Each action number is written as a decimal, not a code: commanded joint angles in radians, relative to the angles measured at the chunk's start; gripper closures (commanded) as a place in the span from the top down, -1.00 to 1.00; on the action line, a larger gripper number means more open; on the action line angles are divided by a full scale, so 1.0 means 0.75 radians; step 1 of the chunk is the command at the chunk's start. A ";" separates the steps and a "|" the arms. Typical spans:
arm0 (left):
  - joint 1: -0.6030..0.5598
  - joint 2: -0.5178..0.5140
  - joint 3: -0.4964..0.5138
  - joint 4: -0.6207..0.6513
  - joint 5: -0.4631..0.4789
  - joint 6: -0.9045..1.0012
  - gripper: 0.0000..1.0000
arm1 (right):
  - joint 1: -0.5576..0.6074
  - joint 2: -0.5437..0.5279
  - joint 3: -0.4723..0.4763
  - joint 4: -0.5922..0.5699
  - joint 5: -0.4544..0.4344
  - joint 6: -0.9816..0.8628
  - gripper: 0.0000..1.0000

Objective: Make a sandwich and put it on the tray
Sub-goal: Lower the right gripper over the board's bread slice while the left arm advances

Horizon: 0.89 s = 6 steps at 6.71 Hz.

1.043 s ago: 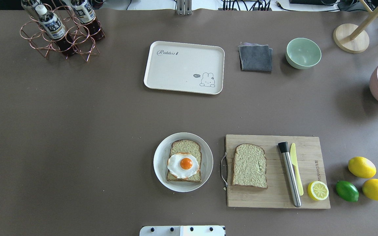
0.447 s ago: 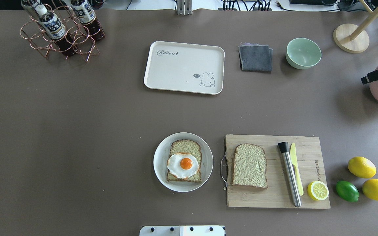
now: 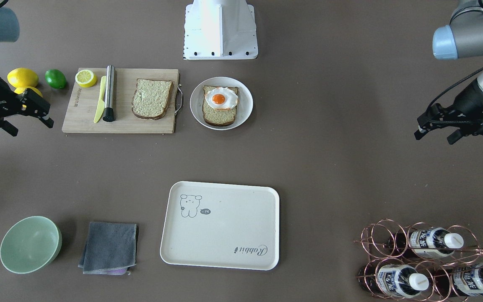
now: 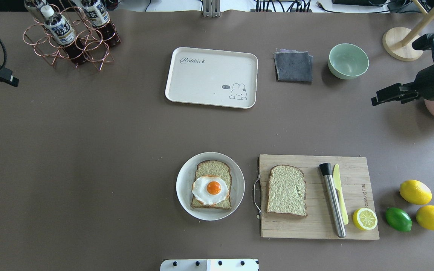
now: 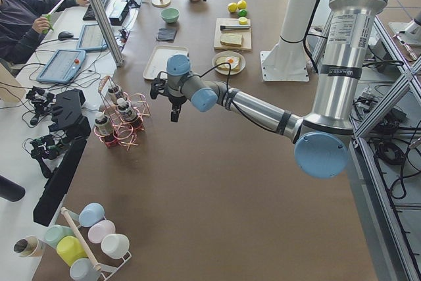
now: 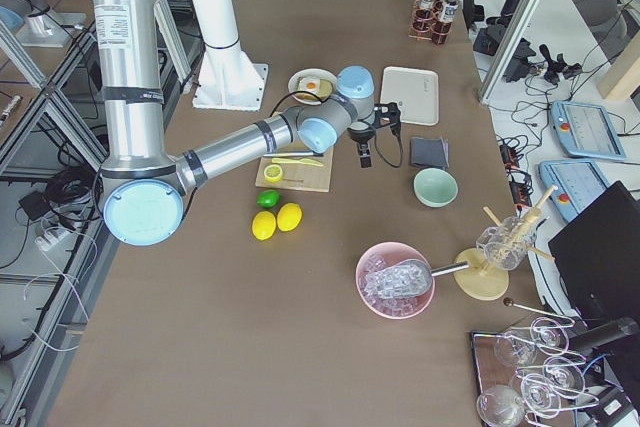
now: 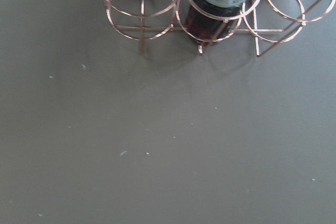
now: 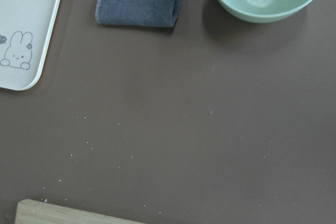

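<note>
One bread slice [image 4: 212, 168] lies on a round white plate [image 4: 182, 185] with the fried egg [image 4: 210, 189] on top of it. The second bread slice [image 4: 286, 190] lies bare on the wooden cutting board [image 4: 315, 226]. The cream tray [image 4: 202, 81] sits at the far middle of the table, with nothing on it. My right gripper [image 3: 32, 128] is open and empty, out to the right, near the green bowl. My left gripper [image 3: 434, 138] is open and empty, far to the left near the bottle rack. Neither gripper touches any food.
A copper rack with bottles [image 4: 70, 35] stands far left. A grey cloth [image 4: 293, 67] and a green bowl [image 4: 348, 61] lie right of the tray. A metal muddler [image 4: 333, 201], a yellow knife [image 4: 340, 194] and a lemon half [image 4: 365, 218] share the board. Lemons [image 4: 415, 192] and a lime [image 4: 398, 219] sit beside it.
Both arms have come into the overhead view: the right gripper moved in from the right edge toward the left, and the left gripper appeared at the left edge. The food has not moved.
</note>
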 commanded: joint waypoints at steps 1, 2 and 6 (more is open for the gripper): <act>0.162 -0.082 -0.053 -0.041 0.009 -0.294 0.95 | -0.231 -0.076 0.163 0.000 -0.170 0.279 0.99; 0.213 -0.088 -0.041 -0.175 0.011 -0.408 0.95 | -0.354 -0.093 0.225 0.000 -0.293 0.443 0.96; 0.518 -0.208 -0.044 -0.209 0.336 -0.638 0.96 | -0.861 -0.104 0.248 0.010 -0.745 0.873 0.89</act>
